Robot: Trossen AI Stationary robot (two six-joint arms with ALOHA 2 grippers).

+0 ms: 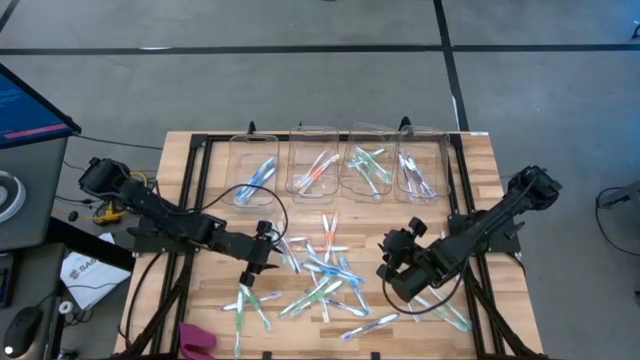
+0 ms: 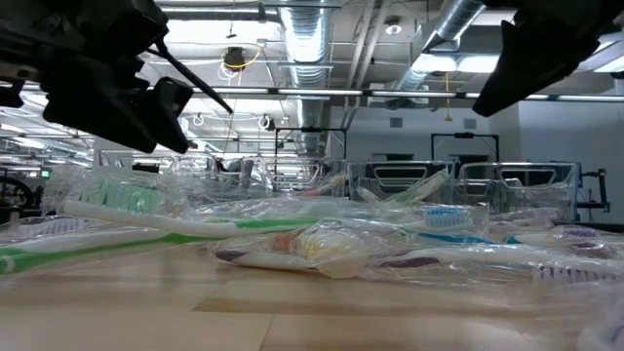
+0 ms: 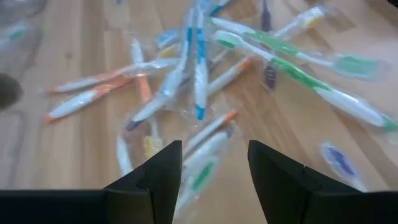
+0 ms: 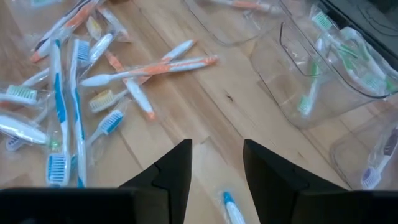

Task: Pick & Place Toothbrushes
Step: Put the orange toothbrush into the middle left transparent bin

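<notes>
High view: four clear bins hold colour-sorted toothbrushes; both end effectors hover open, empty.

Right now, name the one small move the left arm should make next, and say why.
Probably lower the left gripper onto the green toothbrush lying between its open fingers, then close. The gripper holds nothing, that toothbrush sits apart from the tangled pile, and green ones already lie in a clear bin at the back. The right gripper hangs open over bare wood.
</notes>
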